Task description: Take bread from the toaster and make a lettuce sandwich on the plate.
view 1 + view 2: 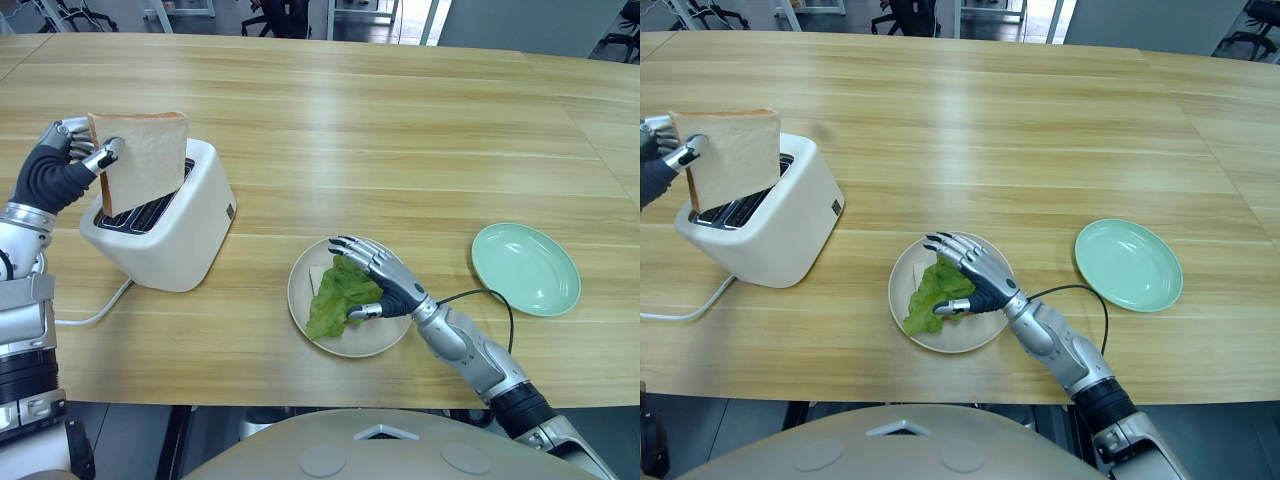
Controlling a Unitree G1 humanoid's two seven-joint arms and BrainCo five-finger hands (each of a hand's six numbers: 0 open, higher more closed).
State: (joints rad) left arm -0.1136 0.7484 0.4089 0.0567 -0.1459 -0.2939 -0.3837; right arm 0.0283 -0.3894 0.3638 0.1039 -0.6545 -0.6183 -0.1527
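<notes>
A white toaster (175,230) stands at the left of the wooden table. My left hand (62,160) is shut on a slice of bread (143,158), holding it upright just above the toaster's slot. On the beige plate (300,300) near the front edge a green lettuce leaf (335,298) lies over another slice of bread (317,278), of which a corner shows. My right hand (385,280) hovers over the lettuce's right side, fingers spread over the leaf and thumb above its lower edge.
An empty light green plate (525,268) sits to the right of the beige plate. The toaster's white cord (95,315) runs off to the left front. A black cable (490,300) loops behind my right wrist. Office chairs stand beyond the far edge.
</notes>
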